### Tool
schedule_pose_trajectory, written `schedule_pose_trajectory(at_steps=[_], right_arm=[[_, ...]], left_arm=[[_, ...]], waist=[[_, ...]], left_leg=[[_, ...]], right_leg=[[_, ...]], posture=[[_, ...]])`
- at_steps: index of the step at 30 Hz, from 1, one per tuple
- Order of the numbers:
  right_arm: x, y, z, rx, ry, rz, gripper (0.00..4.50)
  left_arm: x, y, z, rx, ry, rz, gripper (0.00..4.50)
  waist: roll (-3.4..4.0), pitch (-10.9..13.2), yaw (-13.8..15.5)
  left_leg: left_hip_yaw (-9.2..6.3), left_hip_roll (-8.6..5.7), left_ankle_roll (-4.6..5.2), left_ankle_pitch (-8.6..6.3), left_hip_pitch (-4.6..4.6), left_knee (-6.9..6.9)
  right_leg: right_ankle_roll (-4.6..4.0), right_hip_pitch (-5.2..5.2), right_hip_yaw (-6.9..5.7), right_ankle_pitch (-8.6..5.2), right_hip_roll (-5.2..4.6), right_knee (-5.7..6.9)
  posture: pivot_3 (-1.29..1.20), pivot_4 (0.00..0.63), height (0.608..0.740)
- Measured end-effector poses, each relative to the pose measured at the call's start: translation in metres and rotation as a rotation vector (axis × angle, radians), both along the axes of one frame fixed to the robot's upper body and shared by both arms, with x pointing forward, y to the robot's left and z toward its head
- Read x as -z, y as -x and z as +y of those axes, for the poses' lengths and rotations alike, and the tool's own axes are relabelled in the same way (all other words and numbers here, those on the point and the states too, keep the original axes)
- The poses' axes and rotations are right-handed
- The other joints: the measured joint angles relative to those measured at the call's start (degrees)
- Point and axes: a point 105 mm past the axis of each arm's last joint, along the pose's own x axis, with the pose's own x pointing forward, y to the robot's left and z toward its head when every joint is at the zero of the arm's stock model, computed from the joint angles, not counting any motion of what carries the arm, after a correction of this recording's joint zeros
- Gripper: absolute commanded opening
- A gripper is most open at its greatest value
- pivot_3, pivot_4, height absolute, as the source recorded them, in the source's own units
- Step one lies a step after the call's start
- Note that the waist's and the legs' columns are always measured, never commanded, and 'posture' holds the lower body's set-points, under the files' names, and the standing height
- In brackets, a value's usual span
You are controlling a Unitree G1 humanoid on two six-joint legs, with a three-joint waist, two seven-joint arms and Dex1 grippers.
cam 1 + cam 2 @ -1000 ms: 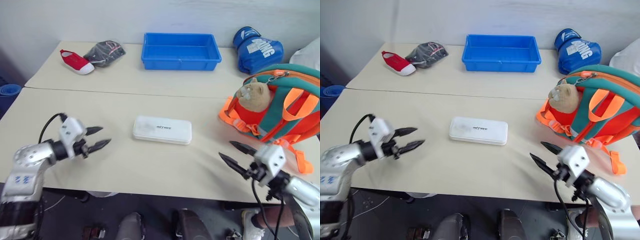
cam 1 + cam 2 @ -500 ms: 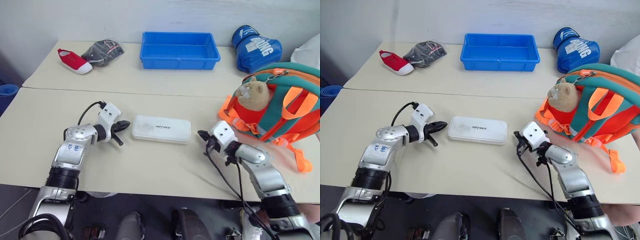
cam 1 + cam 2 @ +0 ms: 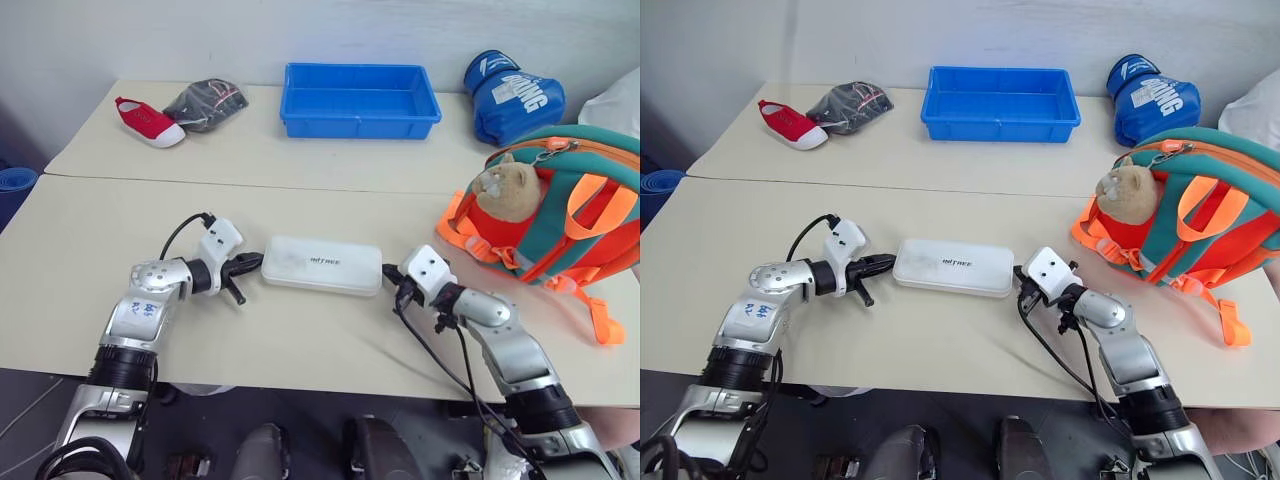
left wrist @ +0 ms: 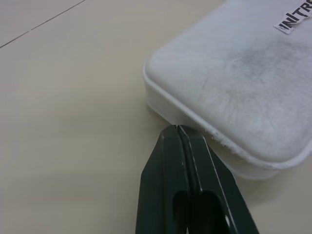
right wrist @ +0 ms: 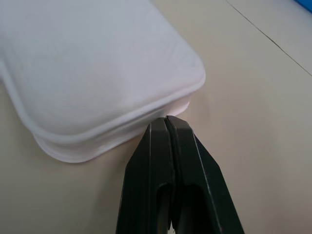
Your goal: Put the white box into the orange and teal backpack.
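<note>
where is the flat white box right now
The flat white rectangular box lies mid-table on the near beige table, between the shut left hand and shut right hand.

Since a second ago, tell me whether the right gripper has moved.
Yes. The right gripper has come in from the table's near edge to the white box's right end, fingers shut.

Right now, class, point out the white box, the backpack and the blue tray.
white box (image 3: 322, 265), left eye view, middle of its lid.
orange and teal backpack (image 3: 590, 160), left eye view, teal top.
blue tray (image 3: 1000, 124), right eye view, near wall.
</note>
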Motion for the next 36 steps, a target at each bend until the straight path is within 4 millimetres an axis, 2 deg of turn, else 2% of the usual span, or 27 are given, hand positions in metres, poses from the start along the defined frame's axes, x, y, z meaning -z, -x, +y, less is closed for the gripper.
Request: schedule_pose_trajectory(at_steps=[7, 10, 12, 15, 18, 21, 25, 27, 31, 36], right_arm=[[0.009, 0.041, 0.0, -0.026, -0.007, 0.09, 0.0], [0.009, 0.067, 0.0, -0.034, -0.044, 0.141, 0.0], [0.005, 0.073, -0.003, -0.03, -0.06, 0.15, 0.0], [-0.003, 0.077, -0.02, 0.007, -0.05, 0.148, 0.0], [0.0, 0.08, -0.031, 0.03, -0.031, 0.176, 0.0], [0.005, 0.08, -0.042, 0.051, -0.01, 0.198, 0.0], [0.001, 0.071, -0.048, 0.044, 0.003, 0.172, 0.0], [0.0, 0.066, -0.048, 0.027, 0.015, 0.157, 0.0], [-0.005, 0.058, -0.039, -0.022, 0.024, 0.128, 0.0], [-0.006, 0.055, -0.033, -0.061, 0.038, 0.117, 0.0]], left_arm=[[0.007, 0.037, 0.005, 0.068, 0.013, 0.074, 0.02], [0.012, 0.059, 0.008, 0.099, 0.007, 0.117, 0.02], [0.011, 0.063, 0.01, 0.092, 0.016, 0.124, 0.02], [0.008, 0.067, 0.021, 0.056, 0.012, 0.136, 0.02], [0.006, 0.071, 0.028, 0.055, 0.043, 0.192, 0.58], [-0.004, 0.063, 0.034, 0.046, 0.135, 0.276, 1.47], [-0.018, 0.049, 0.048, -0.03, 0.264, 0.58, 2.64], [-0.021, 0.05, 0.041, -0.004, 0.337, 0.765, 3.24], [-0.019, 0.046, 0.029, 0.001, 0.378, 0.955, 4.49], [-0.016, 0.028, 0.019, -0.067, 0.4, 1.065, 4.49]], waist=[[0.0, 0.0, 0.0], [0.0, 0.0, 0.02], [0.0, 0.0, 0.02], [0.0, 0.0, 0.03], [0.0, 0.0, 0.04], [-0.01, 0.01, 0.16], [-0.06, 0.04, 0.11], [-0.07, 0.04, 0.04], [-0.12, 0.08, -0.11], [-0.14, 0.09, 0.28]], left_leg=[[-0.06, 0.0, 0.17, -0.18, 0.02, -0.04], [-0.12, 0.02, 0.14, -0.22, 0.04, -0.12], [-0.12, 0.01, 0.23, -0.25, 0.05, -0.06], [-0.15, -0.01, 0.28, -0.26, 0.16, -0.08], [-0.15, -0.01, 0.26, -0.26, 0.14, -0.13], [-0.17, -0.03, 0.27, -0.25, 0.12, -0.08], [-0.19, -0.09, 0.3, -0.23, 0.12, -0.03], [-0.16, -0.1, 0.21, -0.21, 0.08, -0.03], [-0.09, -0.07, 0.05, -0.14, 0.0, 0.01], [-0.13, -0.11, 0.13, -0.13, 0.03, 0.15]], right_leg=[[0.0, 0.03, 0.0, 0.0, -0.05, -0.01], [-0.02, 0.04, -0.03, -0.01, -0.05, -0.08], [-0.02, 0.07, -0.02, -0.01, -0.08, -0.06], [-0.02, 0.17, -0.03, -0.01, -0.1, -0.07], [-0.05, 0.13, -0.05, -0.03, -0.1, -0.08], [-0.06, 0.14, -0.09, -0.03, -0.09, -0.07], [-0.04, 0.15, -0.11, -0.02, -0.08, -0.04], [-0.02, 0.12, -0.1, -0.04, -0.05, -0.08], [0.03, 0.01, 0.0, -0.08, 0.03, -0.03], [0.06, 0.08, -0.02, -0.1, -0.01, 0.07]], posture=[[0.0, 0.15, 0.74], [0.0, 0.15, 0.74], [0.0, 0.15, 0.74], [0.0, 0.15, 0.74], [0.0, 0.15, 0.74], [0.0, 0.15, 0.74], [0.0, 0.15, 0.74], [0.0, 0.15, 0.74], [0.0, 0.15, 0.74], [0.0, 0.15, 0.74]])
